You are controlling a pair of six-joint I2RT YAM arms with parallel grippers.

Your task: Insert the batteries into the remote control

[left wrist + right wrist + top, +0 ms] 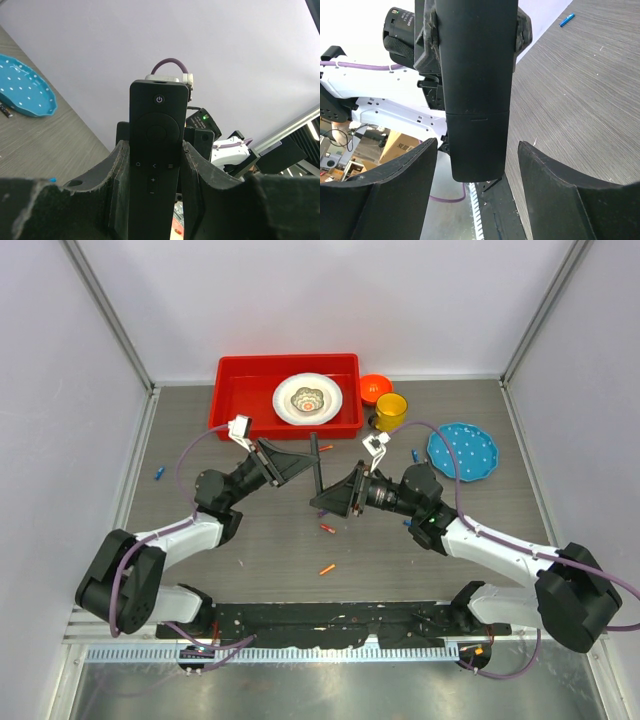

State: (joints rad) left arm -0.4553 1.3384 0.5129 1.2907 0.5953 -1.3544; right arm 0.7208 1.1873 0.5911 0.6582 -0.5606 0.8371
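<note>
My left gripper [303, 462] is shut on the remote control [316, 465], a slim black bar held off the table at mid-length. In the left wrist view the remote [156, 150] shows its button face, clamped between my fingers [112, 185]. My right gripper [337, 502] is open, its fingers on either side of the remote's lower end without touching it. The right wrist view shows the remote's plain back [477, 75] with the cover seam, between the open fingers [545, 175]. Red [327, 529] and orange [327, 569] batteries lie on the table below the grippers.
A red tray [235, 390] holding a white plate [308, 398] stands at the back, with an orange bowl [375, 388] and yellow cup [390, 411] beside it. A blue plate [462, 451] lies right. Loose batteries: orange [325, 448], red, purple and blue [415, 454] ones.
</note>
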